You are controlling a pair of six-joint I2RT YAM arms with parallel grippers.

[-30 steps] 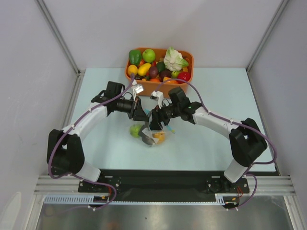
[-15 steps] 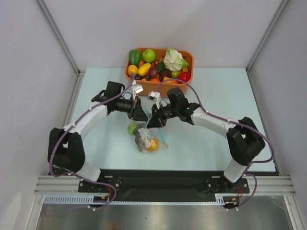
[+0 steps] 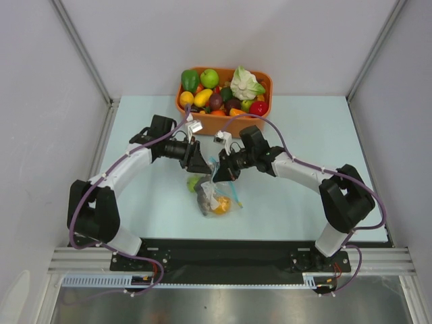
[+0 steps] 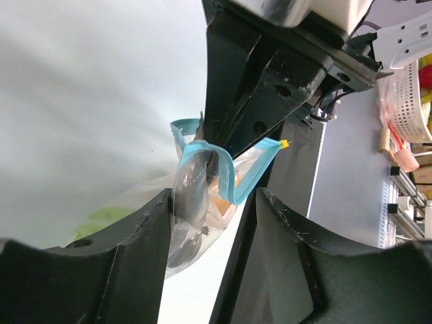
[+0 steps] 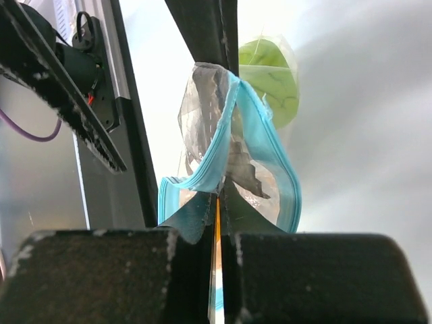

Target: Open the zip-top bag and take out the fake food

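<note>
The zip-top bag (image 3: 210, 191) hangs low between both grippers, and its light-blue zip strip (image 5: 217, 154) gapes in a loop. My right gripper (image 5: 219, 217) is shut on the strip's edge and holds the bag from the right (image 3: 220, 174). My left gripper (image 4: 212, 202) is open, with the bag's clear wall lying against its left finger. Through the plastic I see the grey fish (image 4: 190, 202) and the orange fruit (image 3: 220, 206). The lime-green fruit (image 3: 194, 183) sits at the bag's left side behind crinkled plastic (image 5: 270, 77); I cannot tell whether it is inside.
An orange tub (image 3: 181, 101) full of toy fruits, with a white-and-green cauliflower (image 3: 246, 84), stands at the back just beyond the grippers. Metal frame posts and grey walls close in the table on both sides.
The right gripper has shut on the bag's zip edge. The left gripper's jaws have spread apart. The bag shifted slightly and hangs a little lower toward the near edge.
</note>
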